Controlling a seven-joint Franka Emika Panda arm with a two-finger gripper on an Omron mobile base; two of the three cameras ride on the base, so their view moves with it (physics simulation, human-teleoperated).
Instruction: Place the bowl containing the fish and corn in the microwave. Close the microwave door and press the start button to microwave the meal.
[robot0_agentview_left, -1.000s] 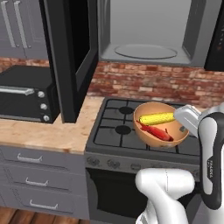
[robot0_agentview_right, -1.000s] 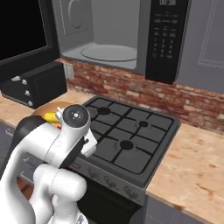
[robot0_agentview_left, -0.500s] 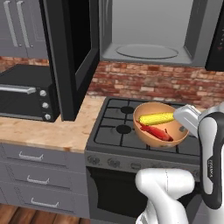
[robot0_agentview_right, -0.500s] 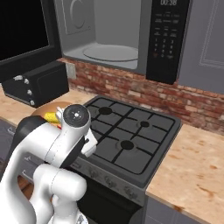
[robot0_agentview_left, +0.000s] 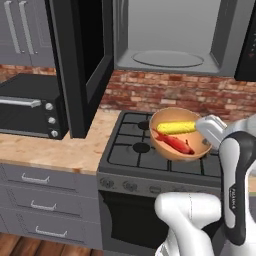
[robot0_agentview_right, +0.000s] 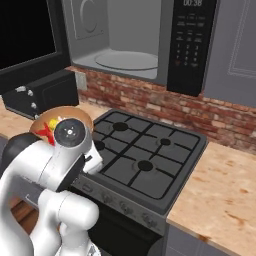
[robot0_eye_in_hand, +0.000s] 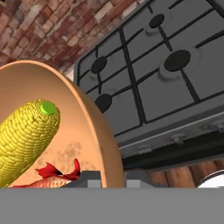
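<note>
The orange-tan bowl (robot0_agentview_left: 186, 150) hangs above the stove's front burners, tilted a little. My gripper (robot0_agentview_left: 209, 129) is shut on its right rim. In it lie the yellow corn (robot0_agentview_left: 175, 127) and, beside it, the red fish (robot0_agentview_left: 176, 144). In the hand view the bowl's wall (robot0_eye_in_hand: 94, 131) fills the left side, with the corn (robot0_eye_in_hand: 26, 135) and the fish's tail (robot0_eye_in_hand: 57, 170) inside, and my gripper (robot0_eye_in_hand: 109, 179) pinches the rim at the bottom. The microwave (robot0_agentview_left: 170, 40) stands above with its glass turntable (robot0_agentview_left: 167, 58) bare. The microwave door (robot0_agentview_left: 82, 65) is swung wide open to the left.
The black gas stove (robot0_agentview_right: 145, 150) lies under the bowl. A black toaster oven (robot0_agentview_left: 30, 107) sits on the wooden counter (robot0_agentview_left: 55, 150) to the left. The keypad panel (robot0_agentview_right: 192, 45) is to the right of the cavity. A brick wall (robot0_agentview_left: 165, 95) runs behind the stove.
My arm and the bowl have moved a little to the left. The bowl stays in my grip over the stove, perhaps a touch higher than before.
</note>
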